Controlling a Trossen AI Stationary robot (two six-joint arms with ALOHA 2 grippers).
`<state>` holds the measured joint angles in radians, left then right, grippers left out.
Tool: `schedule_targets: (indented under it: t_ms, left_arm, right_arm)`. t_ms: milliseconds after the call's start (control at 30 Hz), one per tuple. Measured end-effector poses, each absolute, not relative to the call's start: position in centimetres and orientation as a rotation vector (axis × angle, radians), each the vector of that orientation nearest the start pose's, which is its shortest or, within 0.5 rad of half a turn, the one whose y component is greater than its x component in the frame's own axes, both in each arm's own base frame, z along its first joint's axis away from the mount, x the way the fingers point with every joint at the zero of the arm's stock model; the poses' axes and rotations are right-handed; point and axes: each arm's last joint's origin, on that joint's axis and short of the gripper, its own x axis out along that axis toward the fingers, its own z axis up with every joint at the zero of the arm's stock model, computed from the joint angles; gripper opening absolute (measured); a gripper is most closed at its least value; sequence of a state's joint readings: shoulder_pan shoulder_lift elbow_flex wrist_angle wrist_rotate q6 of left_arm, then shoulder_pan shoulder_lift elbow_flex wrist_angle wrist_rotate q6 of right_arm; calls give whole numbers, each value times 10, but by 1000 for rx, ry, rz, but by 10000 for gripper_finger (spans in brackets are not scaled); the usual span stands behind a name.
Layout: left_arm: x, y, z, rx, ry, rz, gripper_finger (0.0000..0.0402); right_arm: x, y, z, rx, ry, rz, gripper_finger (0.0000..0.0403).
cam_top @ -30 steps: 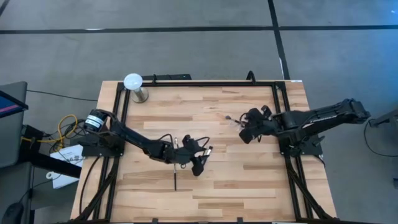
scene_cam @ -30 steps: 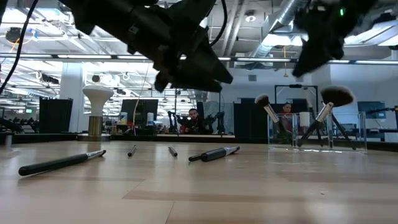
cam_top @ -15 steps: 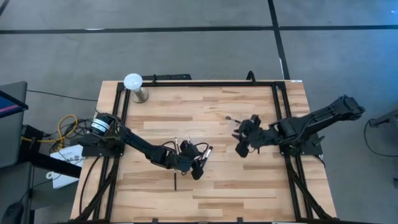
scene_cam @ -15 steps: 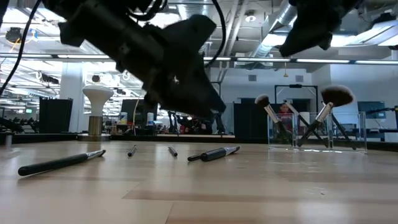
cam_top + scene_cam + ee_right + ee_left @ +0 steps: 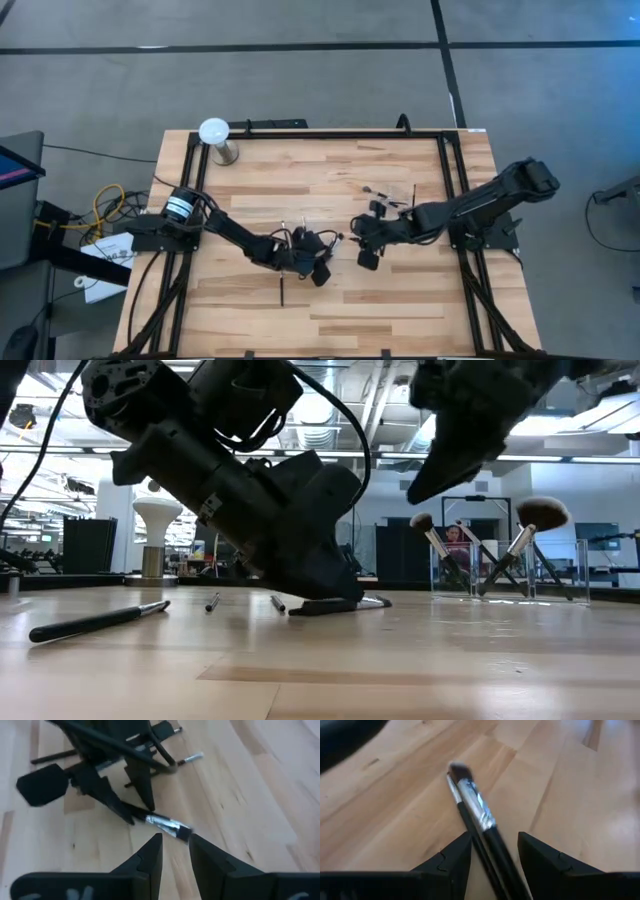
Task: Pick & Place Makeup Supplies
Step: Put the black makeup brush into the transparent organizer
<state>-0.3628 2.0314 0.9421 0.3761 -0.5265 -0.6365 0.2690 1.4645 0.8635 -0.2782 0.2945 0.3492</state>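
Observation:
Two dark-handled makeup brushes lie side by side on the wooden table: a thick one with a silvery ferrule [image 5: 479,812] [image 5: 167,825] and a thin one [image 5: 454,792]. My left gripper [image 5: 494,836] [image 5: 322,268] is open and low over the table, one finger on each side of their handles, apart from them. My right gripper [image 5: 175,837] [image 5: 366,258] is open and holds nothing. It hangs above the table just right of the left gripper, pointing down at the same brushes. More brushes [image 5: 100,620] [image 5: 212,602] [image 5: 277,603] lie flat nearby.
A white globe on a metal base [image 5: 214,132] stands at the far left corner. A clear holder [image 5: 505,575] with upright brushes stands on the right. One brush [image 5: 283,290] lies nearer the front edge. A black frame [image 5: 445,170] borders the table. A person shows in the room behind.
My left gripper has sunk toward the table and now straddles the pair of brushes, still open. My right gripper has moved toward the table's left and near edges and lower, tipping further down toward the left gripper. The brushes have stayed where they were.

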Motion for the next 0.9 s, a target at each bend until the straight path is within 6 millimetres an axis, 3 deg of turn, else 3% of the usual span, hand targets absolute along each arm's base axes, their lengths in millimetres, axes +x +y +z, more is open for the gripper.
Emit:
schedule_targets:
  t_ms: [433, 600, 900]
  left_arm:
    - [355, -118, 89, -271, 574, 339, 159]
    - [354, -118, 88, -263, 577, 338, 159]
    - [354, -118, 100, -224, 552, 319, 159]
  right_arm:
    - [306, 52, 181, 76, 791, -201, 79]
    - [309, 53, 178, -26, 796, -129, 74]
    - [310, 57, 175, 12, 821, -23, 126]
